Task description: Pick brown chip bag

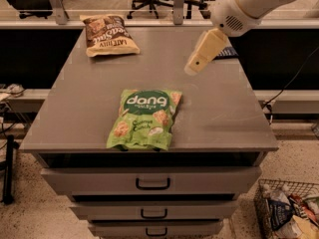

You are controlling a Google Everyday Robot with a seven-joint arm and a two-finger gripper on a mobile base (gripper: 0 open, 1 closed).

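The brown chip bag [107, 34] lies flat at the far left corner of the grey cabinet top [219, 113], dark brown with a cream band and white lettering. My gripper [193, 66] hangs above the far right part of the top, cream coloured, pointing down and to the left. It is well to the right of the brown bag and touches nothing. The white arm [249, 4] comes in from the upper right.
A bright green "dang" bag [144, 118] lies near the front middle of the top. A small dark blue packet [228, 52] sits at the far right, partly behind the gripper. Drawers [152, 183] are below. A wire basket [286, 208] stands on the floor at right. Office chairs stand behind.
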